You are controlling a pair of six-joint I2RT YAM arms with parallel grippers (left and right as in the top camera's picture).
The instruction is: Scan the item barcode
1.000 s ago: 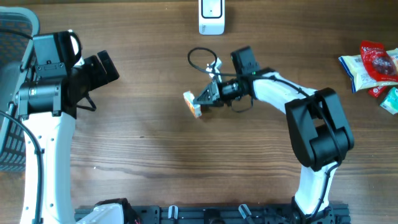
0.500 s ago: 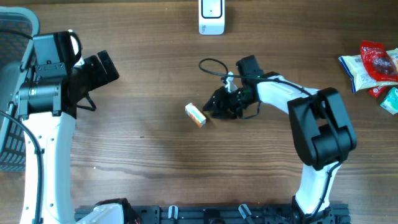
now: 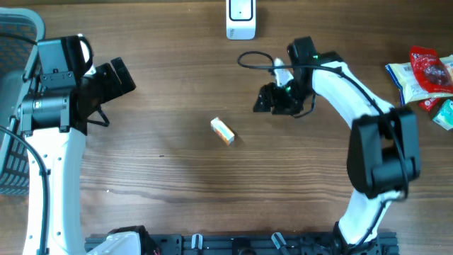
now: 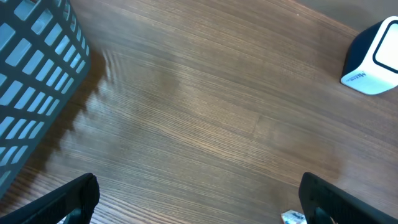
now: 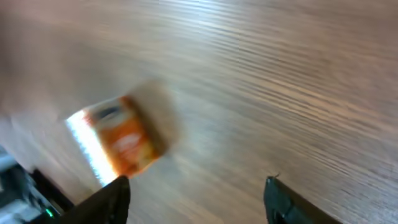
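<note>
Black jaws of the right gripper (image 5: 196,202) are being held well apart in the right wrist view. Only bare wood is being shown between them, so nothing is being gripped. Just ahead of the jaws and off to one side, a small orange and white box (image 5: 118,140) is being seen, blurred, lying on the wooden table (image 3: 177,184) and clear of both fingers.

From overhead, the box is being shown near the middle of the table, resting flat and turned at a diagonal. The right gripper is being held near it but apart from it, on the far side and toward the right arm's own side. A black cable (image 3: 249,59) is being looped above the right wrist.

The jaws of the left gripper (image 4: 199,202) are being held wide open over bare wood, and nothing is being grasped there either. This gripper is being kept well apart from the box, on the left side of the table.

A white scanner (image 3: 241,19) is being stood at the far edge of the table, well apart from the box. A blue-grey mesh basket (image 4: 31,81) is being seen at the left edge, and 2 or 3 snack packets (image 3: 425,74) are being left at the right edge.
</note>
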